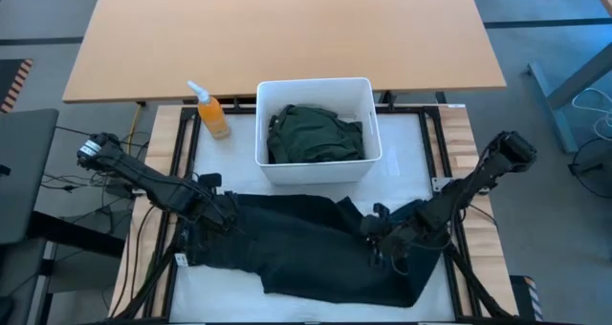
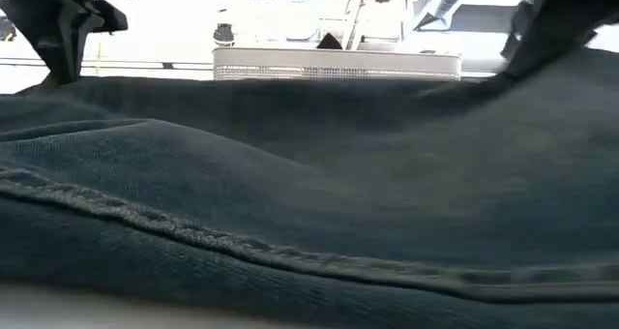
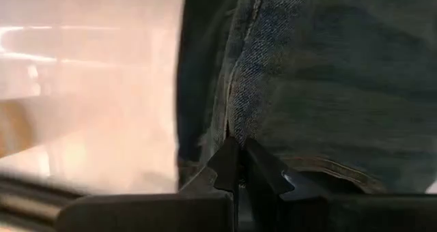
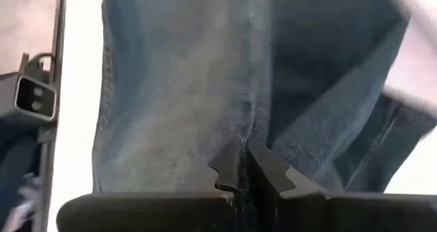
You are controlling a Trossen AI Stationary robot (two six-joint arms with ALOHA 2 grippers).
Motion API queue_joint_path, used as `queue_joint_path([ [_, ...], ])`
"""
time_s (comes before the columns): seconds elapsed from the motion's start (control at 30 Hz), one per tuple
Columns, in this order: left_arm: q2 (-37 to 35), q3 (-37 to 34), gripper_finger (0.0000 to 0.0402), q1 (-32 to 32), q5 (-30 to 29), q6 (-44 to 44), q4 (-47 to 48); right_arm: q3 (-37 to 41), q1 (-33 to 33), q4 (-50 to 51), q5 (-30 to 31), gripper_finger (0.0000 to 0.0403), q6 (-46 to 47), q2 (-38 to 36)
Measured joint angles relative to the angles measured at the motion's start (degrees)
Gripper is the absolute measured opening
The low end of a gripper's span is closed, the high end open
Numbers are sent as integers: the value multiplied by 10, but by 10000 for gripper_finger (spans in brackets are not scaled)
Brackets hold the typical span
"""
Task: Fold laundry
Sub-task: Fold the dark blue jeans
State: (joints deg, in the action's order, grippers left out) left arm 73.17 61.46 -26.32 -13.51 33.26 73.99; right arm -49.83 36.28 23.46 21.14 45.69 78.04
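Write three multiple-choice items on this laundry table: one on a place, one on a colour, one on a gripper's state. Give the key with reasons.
1. Where is the crumpled dark green cloth garment?
A. In the white rectangular plastic bin
B. Under the left arm
C. On the floor

2. What colour is the spray bottle beside the bin?
A. Blue
B. Orange
C. Black

3. How is the left gripper?
A. Wide open
B. Out of view
C. Shut on the dark blue jeans

Key: 1 A, the garment lies inside the bin walls; 2 B, orange body; 3 C, fingers pinch the seam.
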Motion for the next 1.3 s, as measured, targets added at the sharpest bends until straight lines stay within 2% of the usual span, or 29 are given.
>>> queue_joint_path([
  [0.1, 0, -23, 0, -17, 50, 6, -73, 18, 19, 2, -49, 37, 60, 0],
  [0.2, 1, -50, 0, -51, 109, 8, -188, 22, 51, -2, -90, 29, 114, 11],
  [0.3, 1, -65, 0, -87, 132, 19, -264, 23, 82, -19, -106, 30, 148, 28],
  [0.5, 1, -65, 0, -132, 113, 74, -259, 23, 98, -58, -93, 77, 182, 41],
  [0.77, 0, -65, 0, -153, 126, 105, -249, -31, 69, -58, -84, 128, 73, 40],
  [1.0, 0, -65, 0, -164, 115, 110, -252, -48, 31, -29, -76, 174, 8, 40],
  [1.13, 0, -65, 0, -164, 113, 110, -253, -49, -15, 20, -47, 192, 76, 40],
  [1.3, 0, -65, 0, -168, 112, 114, -253, -49, -49, 41, -116, 198, 104, 47],
])
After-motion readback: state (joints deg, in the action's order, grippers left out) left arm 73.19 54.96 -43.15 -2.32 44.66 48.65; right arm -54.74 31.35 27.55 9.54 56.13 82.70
